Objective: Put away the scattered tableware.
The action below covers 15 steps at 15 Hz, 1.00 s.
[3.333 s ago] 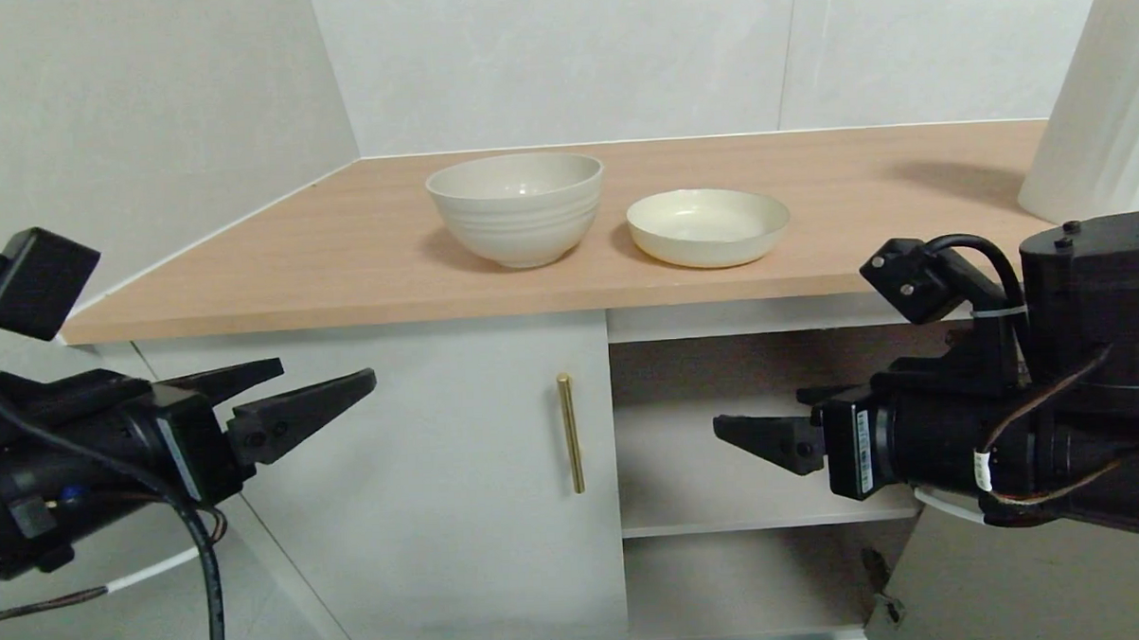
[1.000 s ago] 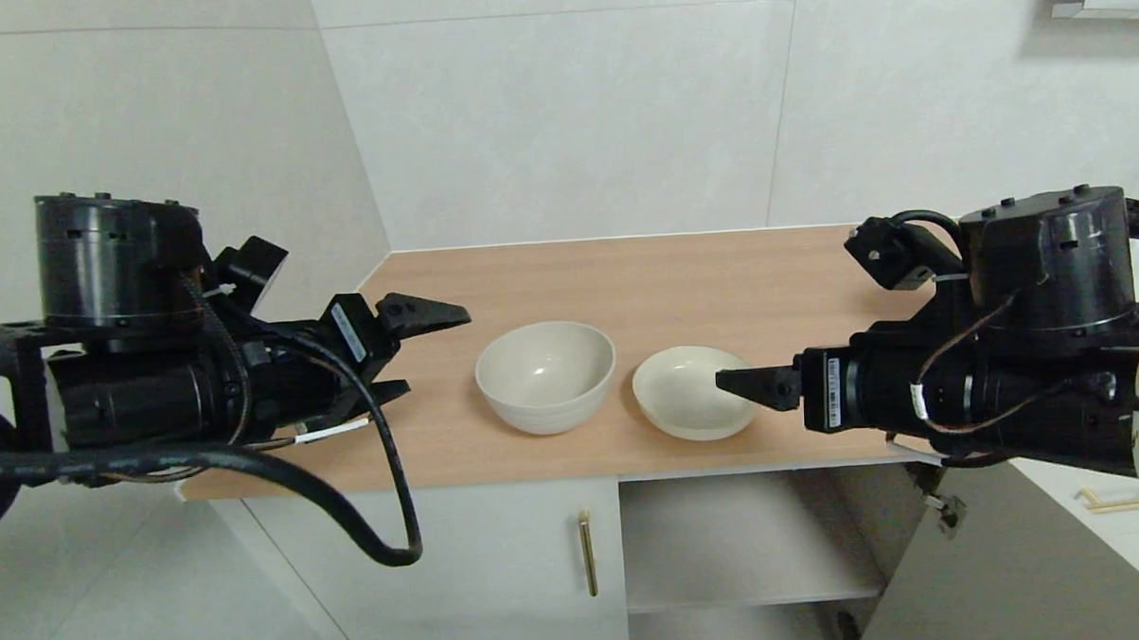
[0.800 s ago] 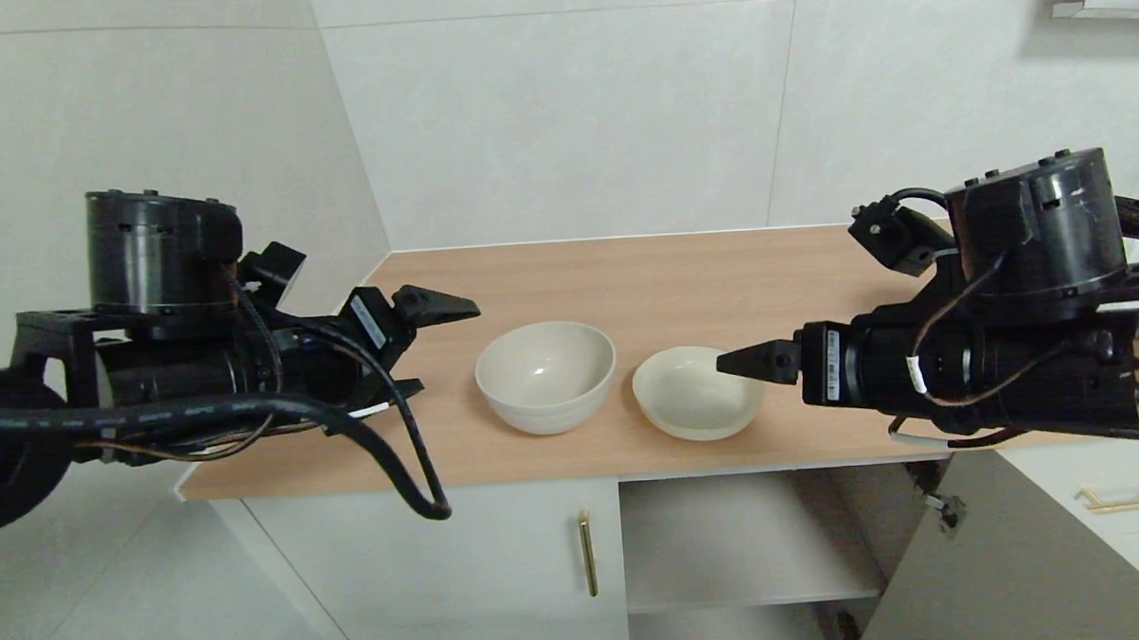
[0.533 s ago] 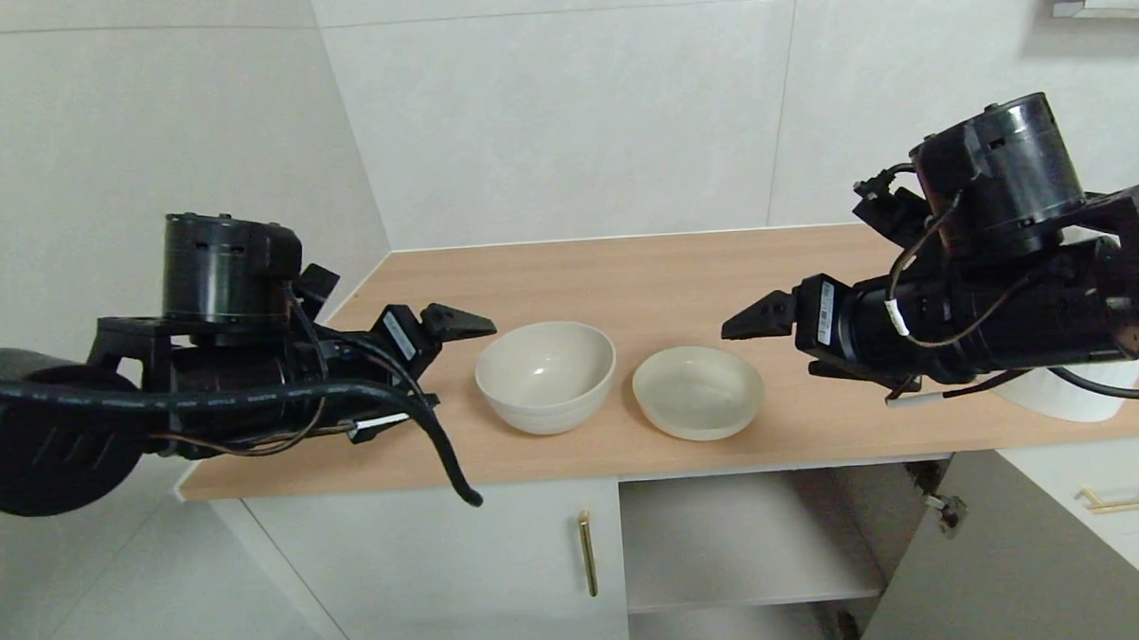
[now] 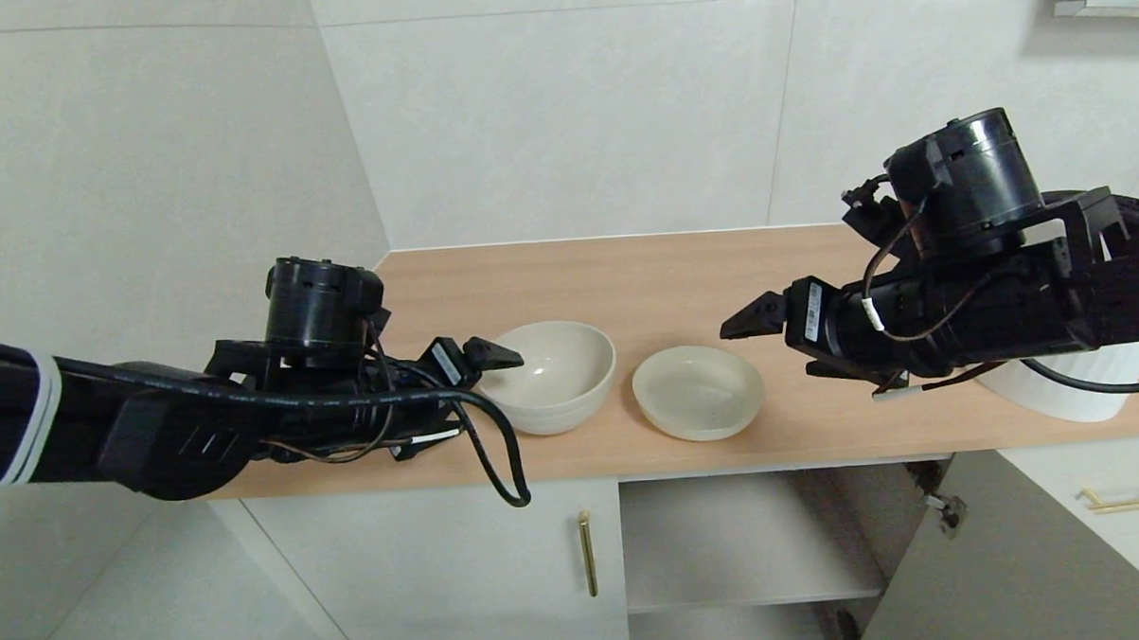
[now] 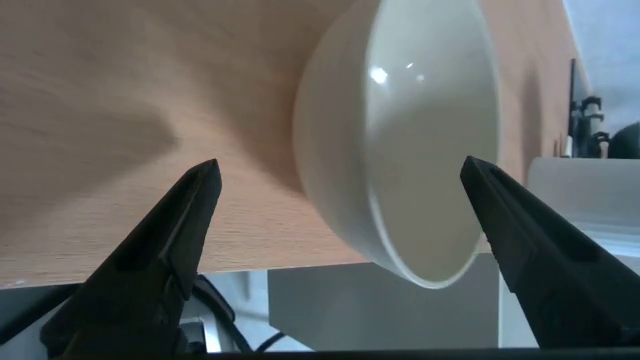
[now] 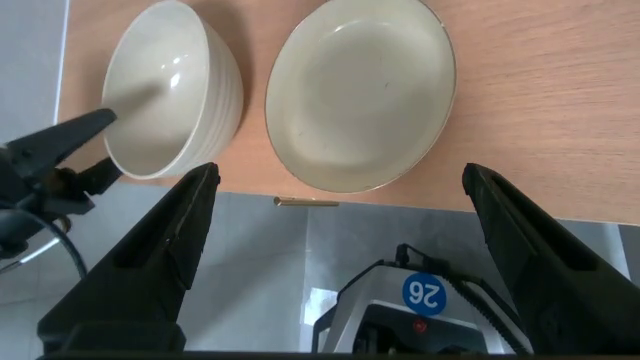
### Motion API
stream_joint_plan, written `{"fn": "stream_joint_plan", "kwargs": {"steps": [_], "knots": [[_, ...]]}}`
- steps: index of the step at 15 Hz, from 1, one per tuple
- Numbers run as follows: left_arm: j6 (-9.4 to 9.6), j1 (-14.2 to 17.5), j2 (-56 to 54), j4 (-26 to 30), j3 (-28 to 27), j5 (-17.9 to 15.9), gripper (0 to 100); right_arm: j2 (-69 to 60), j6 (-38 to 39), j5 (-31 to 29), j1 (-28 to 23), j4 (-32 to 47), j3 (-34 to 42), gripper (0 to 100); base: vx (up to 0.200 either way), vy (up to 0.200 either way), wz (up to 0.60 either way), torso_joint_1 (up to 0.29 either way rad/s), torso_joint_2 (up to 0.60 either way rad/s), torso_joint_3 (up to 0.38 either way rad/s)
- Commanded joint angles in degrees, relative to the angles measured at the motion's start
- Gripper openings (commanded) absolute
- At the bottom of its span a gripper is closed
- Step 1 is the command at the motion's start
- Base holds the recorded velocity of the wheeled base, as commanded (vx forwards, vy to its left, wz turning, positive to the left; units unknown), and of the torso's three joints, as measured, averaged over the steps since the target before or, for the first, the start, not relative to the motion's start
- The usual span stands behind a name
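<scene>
Both pcs sit on the worktop near its front edge. The deep bowl is on the left and the shallow dish just beside it on the right, w/ a thin gap btwn them. The left pincer is spread wide, low at the bowl's left side, one finger tip by the rim. It grips nothing, and I can't tell if it touches. The right pincer is also spread and empty, hovering above and right of the dish.

Step in hand, I reckon: left arm takes the bowl. To do it well I'd put one finger inside the wall and one outside, then pinch the left rim gently, since the glaze is prob slippery. Then lift straight up before swinging, so it doesn't knock the dish. The open cupboard shelf below looks the likely drop spot.

Orientation: both upright, mouths up, bases flat. They're round, so no long axis in plan; the only axis is vertical.
</scene>
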Motion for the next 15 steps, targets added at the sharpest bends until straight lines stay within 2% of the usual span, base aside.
{"fn": "stream_joint_plan", "kwargs": {"steps": [1,7,8,15], "knots": [[-0.05,-0.2,0.8,0.0,0.0,0.0,100,0.0,0.0,0.0,0.1,-0.1,0.1,100,0.0,0.0,0.0,0.0,0.0,0.0],[0.04,-0.8,1.0,0.0,0.2,0.1,100,-0.1,-0.2,-0.3,0.1,0.2,0.1,100,0.0,0.0,0.0,0.0,0.0,0.0],[-0.05,-0.8,1.1,0.0,0.1,0.5,0,-0.1,-0.2,-0.3,0.1,0.2,0.1,100,0.0,0.0,0.0,0.0,0.0,0.0],[0.04,-0.8,0.3,0.0,0.1,0.9,0,0.3,-0.4,-0.6,0.1,0.4,-0.1,100,0.0,0.0,0.0,0.0,0.0,0.0]]}}
